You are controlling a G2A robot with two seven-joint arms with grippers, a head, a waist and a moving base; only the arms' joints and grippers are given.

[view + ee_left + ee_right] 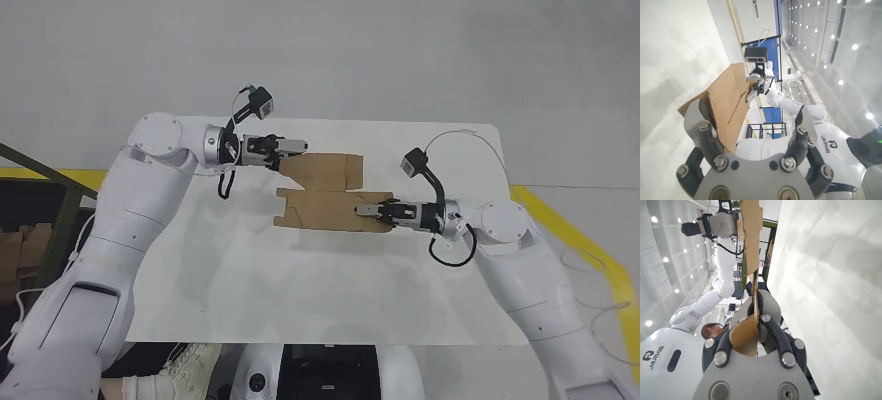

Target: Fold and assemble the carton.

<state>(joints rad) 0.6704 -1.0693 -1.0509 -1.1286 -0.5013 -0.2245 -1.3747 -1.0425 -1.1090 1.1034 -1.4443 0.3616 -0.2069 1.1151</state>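
The carton (325, 195) is a flat, unfolded sheet of brown board made of two stepped panels with a short flap on its far panel. It hangs a little above the middle of the white worktop (250, 290), roughly level with it. In the right wrist view it shows edge-on (751, 237), with a gap between it and the worktop surface (829, 275).

The right tool (368, 210) is clenched on the carton's near panel at the edge facing the right arm. Its fingers (772, 308) pinch the board from both sides, and an end flap of the carton bends in between them, toward the tool's palm.

The left tool (298, 146) sits at the opposite, far corner of the carton with its jaws spread wide, gripping nothing. In the left wrist view (752, 105) the carton's corner (725, 106) reaches in between the fingers and lies close along one finger (693, 115). It seems to touch that finger, though the angle leaves this unsure; the other finger stands well apart from the board.

Well away from the carton, past the worktop's edge on the left arm's side, brown cardboard pieces (22, 250) lie on the floor.
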